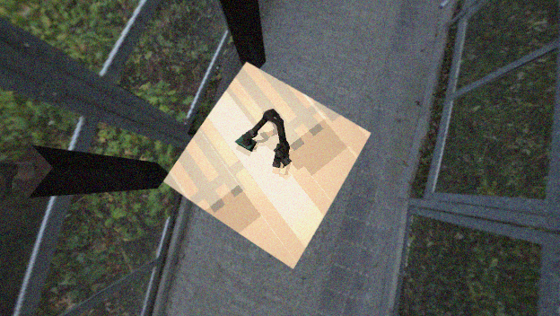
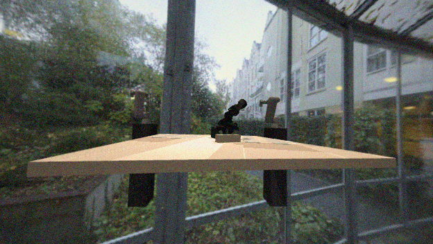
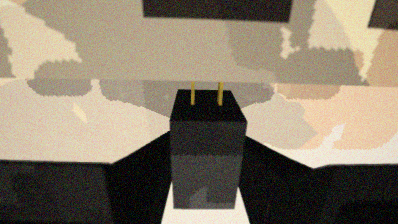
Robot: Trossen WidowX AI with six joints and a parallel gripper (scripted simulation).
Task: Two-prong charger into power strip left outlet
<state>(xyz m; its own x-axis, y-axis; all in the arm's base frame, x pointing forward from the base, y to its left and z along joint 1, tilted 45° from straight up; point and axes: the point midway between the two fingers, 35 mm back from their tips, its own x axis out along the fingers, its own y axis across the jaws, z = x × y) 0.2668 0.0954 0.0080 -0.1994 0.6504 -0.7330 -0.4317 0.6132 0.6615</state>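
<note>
My gripper (image 3: 203, 138) (image 1: 282, 165) is shut on the black charger (image 3: 206, 180), with a finger on each side. Two thin gold prongs (image 3: 220, 94) point up the wrist view towards the power strip. They show only up to the near edge of the strip; their tips are not visible, and I cannot tell whether they are in slots. The beige power strip (image 3: 190, 55) (image 2: 227, 138) (image 1: 282, 171) crosses the top of the wrist view. A dark outlet panel (image 3: 217, 10) lies roughly above the charger, slightly right. Its slots are not visible.
A second dark panel (image 3: 384, 16) is cut off at the upper right of the wrist view. The arm (image 1: 270, 116) bends above the wooden table (image 1: 292, 242) (image 2: 139, 166). Patchy shadows cross the table and strip. Dark posts stand outside the table's edges.
</note>
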